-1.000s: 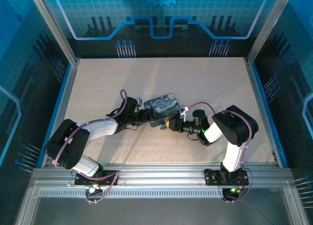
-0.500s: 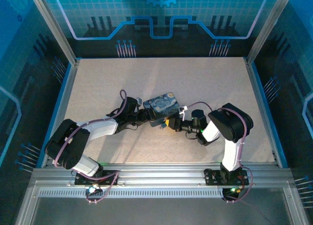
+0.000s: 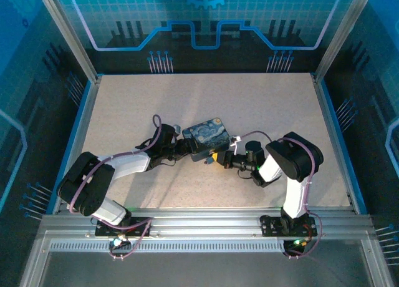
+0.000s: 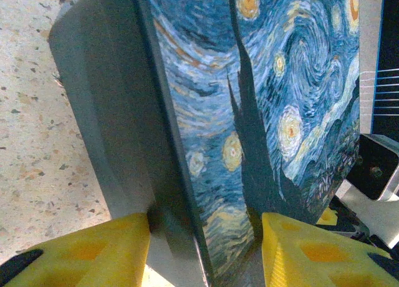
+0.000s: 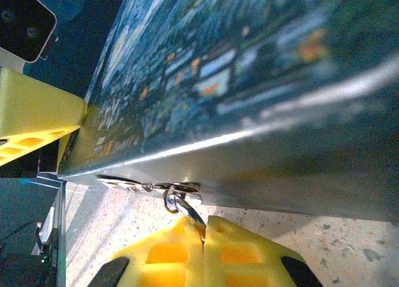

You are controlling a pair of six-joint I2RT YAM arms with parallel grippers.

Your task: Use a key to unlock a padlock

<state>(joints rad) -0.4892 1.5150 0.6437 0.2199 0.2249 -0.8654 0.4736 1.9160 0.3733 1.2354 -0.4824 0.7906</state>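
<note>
Clamps the tin box (image 4: 262, 112) in the left gripper (image 4: 206, 256), one yellow finger (image 4: 118, 246) pressed to each side, bracing it over the table (image 4: 31, 143). Pinches the padlock's shackle in the right gripper (image 5: 204, 240), pads shut tight, just a thin silvery sliver poking out. Aims that sliver from the pads up at the tin box's side wall, long axis nearly square to the wall and leaning slightly left. Meets there a small metal loop (image 5: 169, 198) hanging from a bright latch (image 5: 134, 186) along the wall's lower edge, touching it or all but. Cannot make out the padlock's dark body for certain: takes the sliver for its shackle, though too small and blurred to settle. Places the lock just under the tin box's latch side, hard by the right gripper and at the far end from the left one, so gives the fine work to the right arm. Calls, in all likelihood, for working the shackle out of the latch, tin box held steady; risks so thin a shackle slipping or skewing between the soft pads.
</note>
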